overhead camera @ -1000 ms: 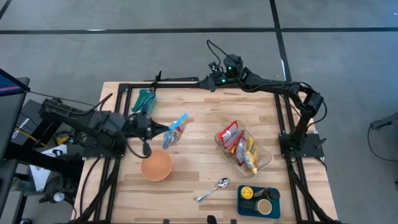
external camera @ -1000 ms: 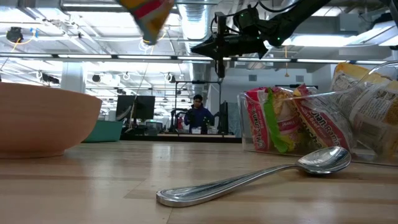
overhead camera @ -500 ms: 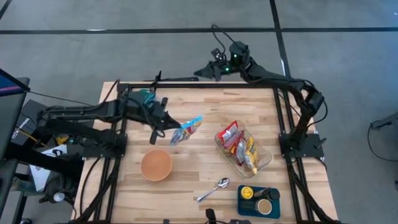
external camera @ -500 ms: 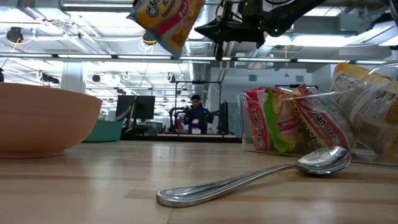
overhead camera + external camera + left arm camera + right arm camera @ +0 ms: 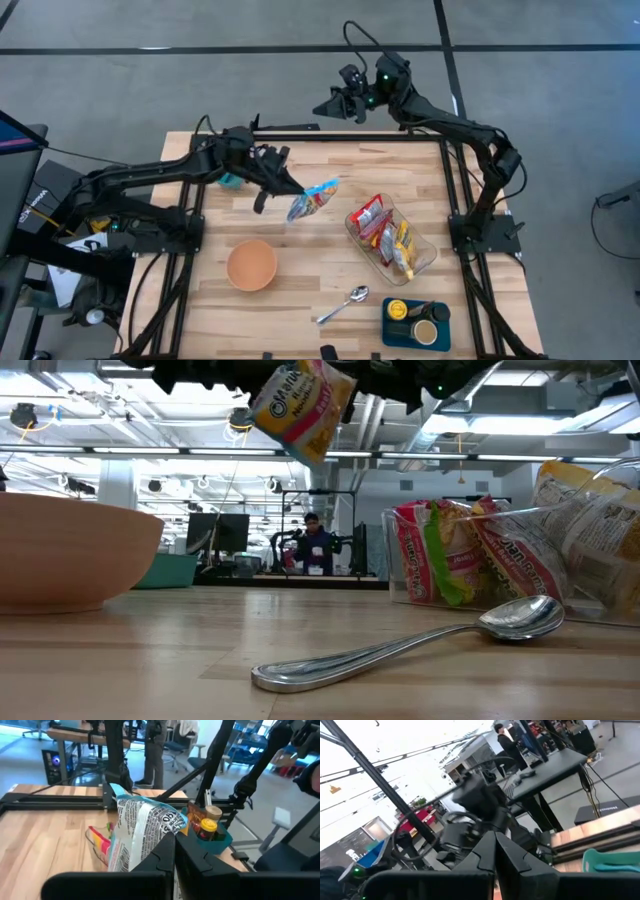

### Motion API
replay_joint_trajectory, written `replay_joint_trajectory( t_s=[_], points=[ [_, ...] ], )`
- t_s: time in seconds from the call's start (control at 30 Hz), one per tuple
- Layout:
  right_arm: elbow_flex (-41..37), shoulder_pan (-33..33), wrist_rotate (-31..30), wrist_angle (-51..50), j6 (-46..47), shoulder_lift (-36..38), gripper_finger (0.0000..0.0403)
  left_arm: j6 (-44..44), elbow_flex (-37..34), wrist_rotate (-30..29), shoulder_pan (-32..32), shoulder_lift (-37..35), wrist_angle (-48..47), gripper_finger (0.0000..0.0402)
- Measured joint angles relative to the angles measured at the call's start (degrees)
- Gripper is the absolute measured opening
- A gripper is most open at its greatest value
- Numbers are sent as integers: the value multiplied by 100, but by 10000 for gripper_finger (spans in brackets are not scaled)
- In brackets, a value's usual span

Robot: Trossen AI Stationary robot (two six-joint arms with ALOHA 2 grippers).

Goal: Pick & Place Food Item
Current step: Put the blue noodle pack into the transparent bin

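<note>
My left gripper (image 5: 287,192) is shut on a noodle packet (image 5: 313,198) with a blue edge, held in the air over the table's middle, between the orange bowl (image 5: 251,265) and the clear container (image 5: 392,240) of packets. The low view shows the packet (image 5: 303,407) high above the table. In the left wrist view the packet (image 5: 141,833) stands just ahead of my fingers. My right gripper (image 5: 323,108) is shut on nothing, raised beyond the table's far edge. My left gripper pinches the packet's near end (image 5: 152,856) between its two fingers. The fingers come almost level from the table's left. The packet sticks out past the fingertips toward the container, tilted and lifted clear of the table.
A metal spoon (image 5: 343,305) lies near the front edge, and a blue tray (image 5: 417,322) with jars stands at the front right corner. A teal object (image 5: 229,181) shows at the far left, partly under my left arm. A black frame (image 5: 300,138) runs along the far edge.
My left gripper has swung from beside the bowl toward the table's far right, carrying the packet toward the container; the packet has turned and stays clear of the table. My right gripper has risen, going out of the low view's top.
</note>
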State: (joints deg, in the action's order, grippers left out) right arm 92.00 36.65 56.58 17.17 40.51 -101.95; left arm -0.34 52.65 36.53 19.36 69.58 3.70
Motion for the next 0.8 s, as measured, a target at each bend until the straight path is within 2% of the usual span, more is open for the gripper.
replay_joint_trajectory(
  t_s=[0.13,0.33,0.4,0.63,0.7,0.8],
  points=[
    [51,4,-64,-4,-31,2,0,-190,-1,218,106,199,193,0],
    [52,146,-439,-232,-69,72,0,-188,-1,243,100,224,288,0],
    [51,236,-874,-713,-422,260,0,-188,-1,242,100,203,271,0],
    [53,620,-3049,-2988,-2268,1226,0,-188,-1,240,98,197,284,0],
    [53,720,-3359,-3601,-2628,1509,0,-188,-1,239,98,197,283,0],
    [53,851,-3419,-4508,-2893,1918,0,-188,-1,239,98,197,282,0]
  ],
)
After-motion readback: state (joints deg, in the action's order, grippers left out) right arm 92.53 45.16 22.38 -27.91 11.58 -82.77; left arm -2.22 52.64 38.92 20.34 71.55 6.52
